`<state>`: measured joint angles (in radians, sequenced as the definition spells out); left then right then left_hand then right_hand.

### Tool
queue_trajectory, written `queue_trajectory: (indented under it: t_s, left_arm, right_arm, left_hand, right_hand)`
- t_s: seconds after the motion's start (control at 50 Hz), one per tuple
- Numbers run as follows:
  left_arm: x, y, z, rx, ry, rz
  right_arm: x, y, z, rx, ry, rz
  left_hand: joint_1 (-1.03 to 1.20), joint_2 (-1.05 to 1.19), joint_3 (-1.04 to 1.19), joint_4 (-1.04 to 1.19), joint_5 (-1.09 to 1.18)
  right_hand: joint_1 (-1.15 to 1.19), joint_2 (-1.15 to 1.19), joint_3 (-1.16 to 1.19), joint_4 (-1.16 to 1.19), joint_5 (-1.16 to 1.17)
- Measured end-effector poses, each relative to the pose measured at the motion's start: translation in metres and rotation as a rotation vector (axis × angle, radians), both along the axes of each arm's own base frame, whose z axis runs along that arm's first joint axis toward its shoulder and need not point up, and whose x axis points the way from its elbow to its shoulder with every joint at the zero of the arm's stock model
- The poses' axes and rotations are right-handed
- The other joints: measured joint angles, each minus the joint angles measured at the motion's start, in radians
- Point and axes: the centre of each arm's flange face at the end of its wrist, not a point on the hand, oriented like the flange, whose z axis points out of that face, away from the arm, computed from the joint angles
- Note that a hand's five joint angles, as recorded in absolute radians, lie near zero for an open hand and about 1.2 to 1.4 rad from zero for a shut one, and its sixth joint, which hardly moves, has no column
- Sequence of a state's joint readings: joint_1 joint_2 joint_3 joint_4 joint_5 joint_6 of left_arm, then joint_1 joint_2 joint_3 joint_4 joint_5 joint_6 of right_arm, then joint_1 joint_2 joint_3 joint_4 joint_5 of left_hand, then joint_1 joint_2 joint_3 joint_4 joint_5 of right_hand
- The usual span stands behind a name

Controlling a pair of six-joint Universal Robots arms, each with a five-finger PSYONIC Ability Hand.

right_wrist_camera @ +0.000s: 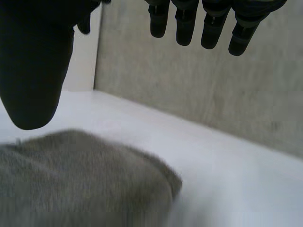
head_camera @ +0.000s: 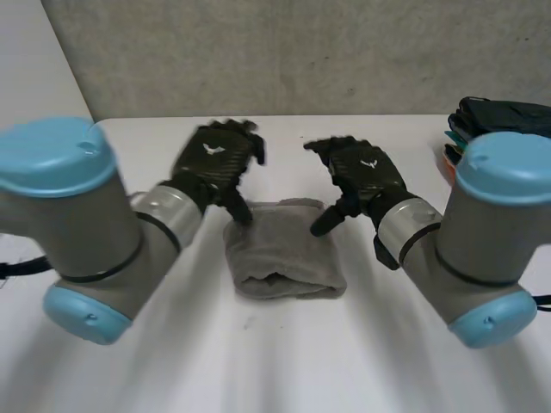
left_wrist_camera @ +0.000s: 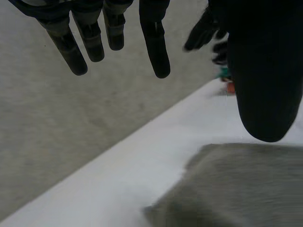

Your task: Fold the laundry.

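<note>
Lying at the middle of the white table, nearest the camera, the folded grey cloth is a thick bundle with its rolled fold facing 6 o'clock. Neither hand has hold of it.

Just past its far edge, the left hand hovers at about 11 o'clock from the cloth. Its fingers hang straight and spread, well clear of the fabric and reaching out beyond the far edge. Its thumb points down at the cloth's far left corner. The tip is just over the edge, but whether it touches cannot be told.

The right hand hovers at about 1 o'clock from the cloth in a matching pose. Its fingers are relaxed and apart above the table beyond the cloth, holding nothing. Its thumb points down just over the far right corner, with a gap showing beneath its tip.

Farther off, at about 2 o'clock, a stack of dark folded clothes sits by the table's edge. A grey wall stands behind at 12 o'clock.
</note>
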<state>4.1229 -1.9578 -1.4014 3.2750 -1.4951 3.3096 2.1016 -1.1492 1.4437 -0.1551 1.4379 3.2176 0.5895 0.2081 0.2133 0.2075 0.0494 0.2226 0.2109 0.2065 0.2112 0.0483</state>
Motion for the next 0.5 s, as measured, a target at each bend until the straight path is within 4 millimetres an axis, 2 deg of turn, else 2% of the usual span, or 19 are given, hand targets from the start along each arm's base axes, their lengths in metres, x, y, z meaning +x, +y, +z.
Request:
queue_trajectory:
  t_s: [0.08,0.16,0.26,0.34,0.42,0.5]
  left_arm:
    - [-0.017,0.006,-0.023,0.077,-0.038,-0.035]
    - [-0.023,0.005,-0.049,0.146,-0.094,-0.02]
    - [-0.017,-0.002,-0.079,0.22,-0.17,0.044]
    - [-0.007,-0.009,-0.096,0.262,-0.234,0.088]
    - [0.003,-0.012,-0.097,0.28,-0.285,0.108]
    - [0.01,-0.014,-0.077,0.257,-0.278,0.106]
  right_arm:
    - [0.0,-0.014,-0.021,0.121,0.053,-0.005]
    - [0.007,-0.021,-0.042,0.217,0.095,0.019]
    - [0.014,-0.025,-0.07,0.289,0.165,0.045]
    - [0.014,-0.026,-0.083,0.273,0.249,0.039]
    - [0.012,-0.026,-0.081,0.198,0.343,0.023]
    - [0.012,-0.019,-0.061,0.064,0.41,0.015]
  left_hand:
    - [0.0,0.0,0.0,0.0,0.0]
    - [0.0,0.0,0.0,0.0,0.0]
    - [0.0,0.0,0.0,0.0,0.0]
    - [0.0,0.0,0.0,0.0,0.0]
    - [0.0,0.0,0.0,0.0,0.0]
    - [0.0,0.0,0.0,0.0,0.0]
  right_hand:
    - [0.0,0.0,0.0,0.0,0.0]
    - [0.0,0.0,0.0,0.0,0.0]
    - [0.0,0.0,0.0,0.0,0.0]
    - [0.003,0.003,0.004,0.002,0.001]
    - [0.023,0.048,0.05,0.044,0.031]
    - [0.019,0.039,0.039,0.038,0.017]
